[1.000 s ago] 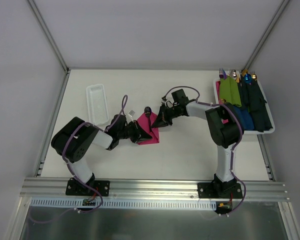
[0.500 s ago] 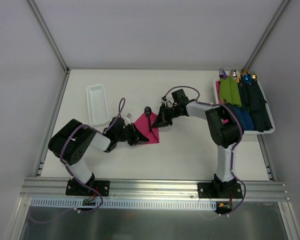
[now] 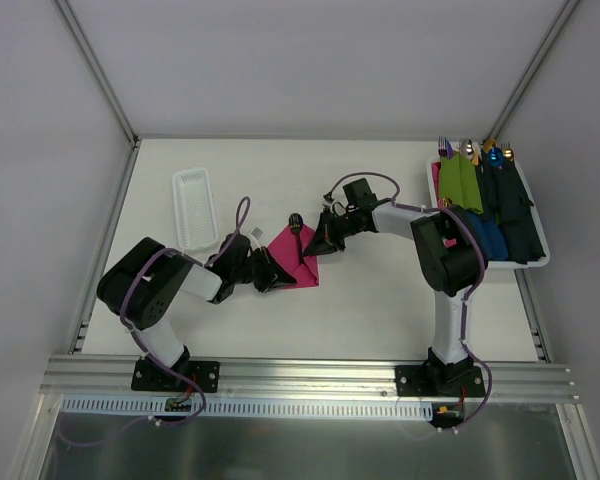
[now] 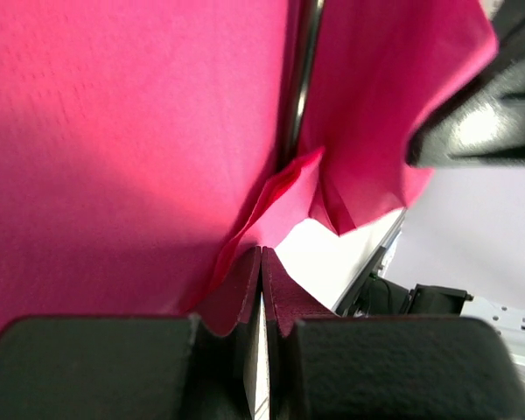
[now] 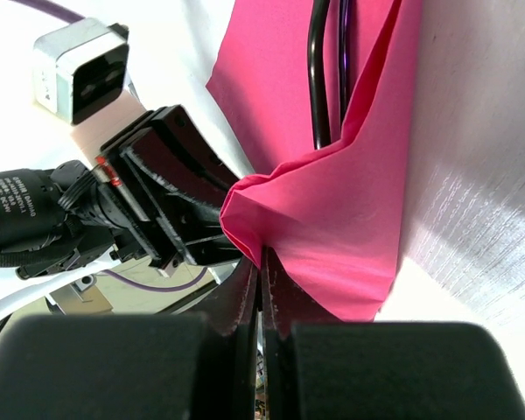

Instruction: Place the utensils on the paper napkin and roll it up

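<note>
The magenta paper napkin (image 3: 298,262) lies mid-table, partly folded over the two dark utensils. A dark utensil tip (image 3: 295,220) pokes out past its far edge. My left gripper (image 3: 277,272) is shut on a fold at the napkin's left side; in the left wrist view (image 4: 261,262) the napkin (image 4: 114,131) fills the frame and a dark handle (image 4: 302,79) lies in its crease. My right gripper (image 3: 318,245) is shut on the napkin's right edge. The right wrist view shows this gripper (image 5: 261,267), the napkin (image 5: 332,219) and two dark handles (image 5: 319,70) under the flap.
A white tray (image 3: 540,262) at the right edge holds a green rolled bundle (image 3: 460,180) and blue and navy bundles (image 3: 505,215) with utensil tips. A narrow white tray (image 3: 193,205) stands at the left. The two grippers are close together.
The left arm has dropped and drawn slightly toward the near left, keeping its hold on the napkin fold. The right arm has not moved.
</note>
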Controlling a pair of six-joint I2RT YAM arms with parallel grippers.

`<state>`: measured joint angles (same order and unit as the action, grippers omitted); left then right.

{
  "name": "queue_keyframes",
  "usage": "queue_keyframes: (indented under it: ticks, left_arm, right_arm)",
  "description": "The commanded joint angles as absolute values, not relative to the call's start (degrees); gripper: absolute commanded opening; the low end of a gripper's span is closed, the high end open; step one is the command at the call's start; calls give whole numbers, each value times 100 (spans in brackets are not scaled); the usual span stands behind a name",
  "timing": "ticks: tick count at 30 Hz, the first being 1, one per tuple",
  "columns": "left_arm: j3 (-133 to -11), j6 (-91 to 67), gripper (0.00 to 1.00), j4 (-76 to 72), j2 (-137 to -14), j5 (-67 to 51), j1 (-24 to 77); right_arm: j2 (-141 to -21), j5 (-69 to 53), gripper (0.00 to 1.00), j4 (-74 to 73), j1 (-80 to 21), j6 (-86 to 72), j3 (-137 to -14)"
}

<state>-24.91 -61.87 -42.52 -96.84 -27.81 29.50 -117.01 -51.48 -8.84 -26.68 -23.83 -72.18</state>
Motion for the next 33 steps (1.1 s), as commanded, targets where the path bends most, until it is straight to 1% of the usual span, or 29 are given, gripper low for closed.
queue_keyframes:
  ticks: [1, 18, 33]
  left_arm:
    - [-2733, -6021, 0, -4096, -9896, -2681, 2874]
    - [-2918, -5924, 0, -3700, -10020, -2698, 2883]
    - [-2734, -5959, 0, -3779, -9844, -2628, 2883]
  right_arm:
    - [-11637, -5212, 0, -932, -2698, -2426, -7365]
    - [-11672, -5388, 0, -35, -2979, -3761, -7198]
    - [-12296, -5370, 0, 413, -3138, -3999, -7321]
